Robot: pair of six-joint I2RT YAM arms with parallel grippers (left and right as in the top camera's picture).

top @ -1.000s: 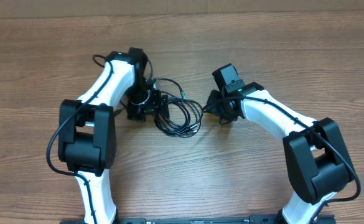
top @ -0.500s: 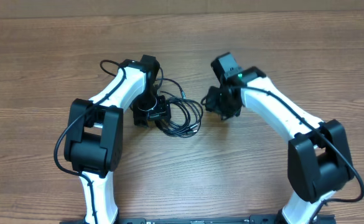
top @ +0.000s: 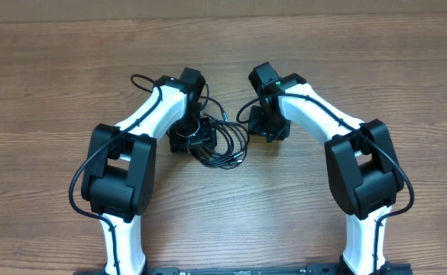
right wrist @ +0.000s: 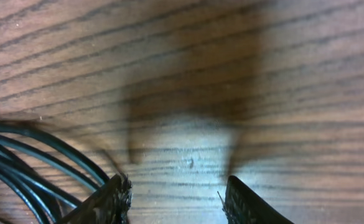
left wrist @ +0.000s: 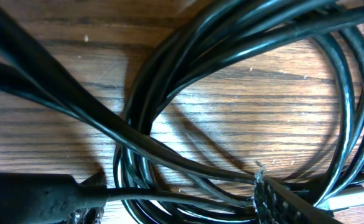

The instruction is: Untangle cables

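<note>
**Overhead:** The left arm (top: 143, 114) and right arm (top: 315, 111) fold inward over a wooden table (top: 55, 69), elbows out and wrists close together near centre. The left gripper (top: 190, 139) points down onto the left side of the cables (top: 225, 145), a loose black coil lying flat between the 2 wrists. The right gripper (top: 269, 128) hangs just beside the coil's right edge. Bare wood stretches wide on every side of the coil, out to the table's far edge at the top.

**Left wrist:** The camera sits low over the cables (left wrist: 231, 56), whose strands loop and cross on the wood. The left gripper (left wrist: 180, 208) has its 2 fingertips (left wrist: 278, 200) wide apart at the bottom of the frame. Several strands run between them, and the jaws clamp nothing. A metal-tipped plug (left wrist: 350, 200) shows at lower right.

**Right wrist:** The right gripper (right wrist: 178, 202) stands parted, its fingertips (right wrist: 244, 202) over bare wood. Cable loops (right wrist: 38, 162) curve in at lower left, just beside the left fingertip. Whether they touch it cannot be told.
</note>
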